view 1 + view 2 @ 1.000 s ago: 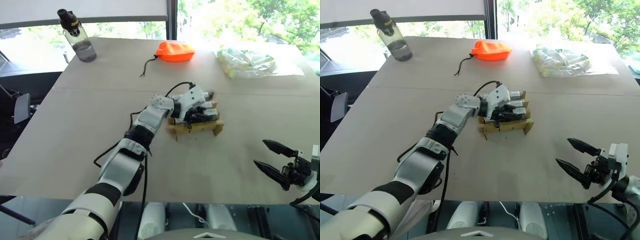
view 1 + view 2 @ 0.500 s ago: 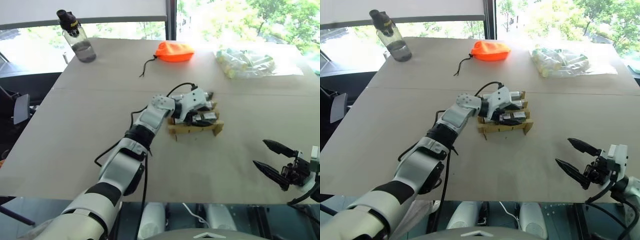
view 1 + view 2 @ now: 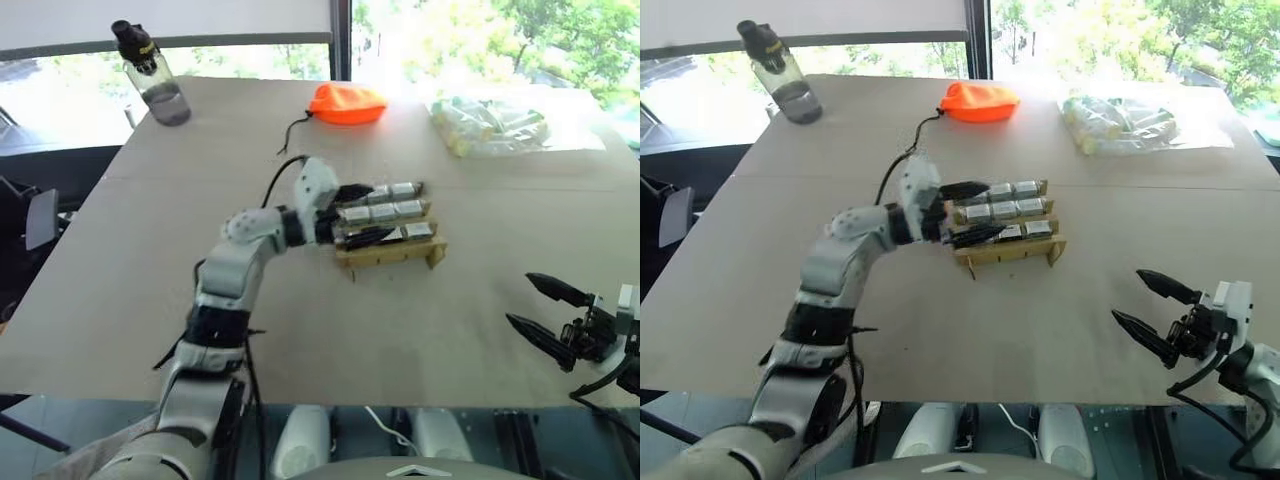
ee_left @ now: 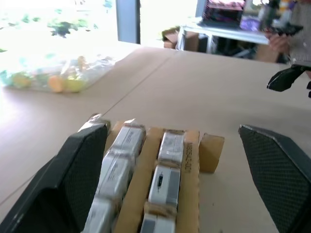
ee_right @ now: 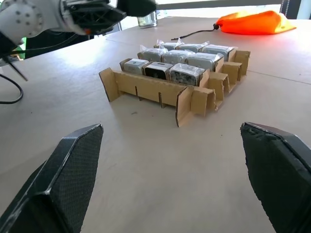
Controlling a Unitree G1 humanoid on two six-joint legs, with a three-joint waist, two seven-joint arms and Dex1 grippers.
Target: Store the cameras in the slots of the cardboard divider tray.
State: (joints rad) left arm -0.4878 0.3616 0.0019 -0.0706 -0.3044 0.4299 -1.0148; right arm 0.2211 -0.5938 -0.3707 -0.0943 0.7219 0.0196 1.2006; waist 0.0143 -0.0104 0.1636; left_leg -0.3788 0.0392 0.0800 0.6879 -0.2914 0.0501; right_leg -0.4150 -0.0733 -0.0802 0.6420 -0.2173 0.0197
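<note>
I see a wide pale-brown wooden table [image 3: 150, 290] carrying everything. Far across it on my right lies a clear plastic bag of pale tubes [image 3: 490, 125]; nearer the middle of that far side sits an orange fabric pouch [image 3: 348, 102] with a dark cord, and at the far left corner stands a clear drinking bottle with a black cap [image 3: 150, 75].

The tan cardboard divider tray [image 3: 390, 254] sits near the table's centre. Its crossed partitions hold the small silver-grey boxy cameras [image 3: 385, 210] in three rows, standing in the slots; in the right wrist view at least one shows a black square face. The tray's near strip of slots, towards the right gripper, holds three cameras. I can read no brand, label or writing on the cameras, tray or bottle.

My left gripper [image 3: 358, 213] is at the tray's left end, its two black fingers [image 4: 73, 174] spread wide to either side of that end, gripping nothing. My right gripper [image 3: 535, 305] hangs over the near right edge of the table, well apart from the tray, fingers also spread wide and empty.
</note>
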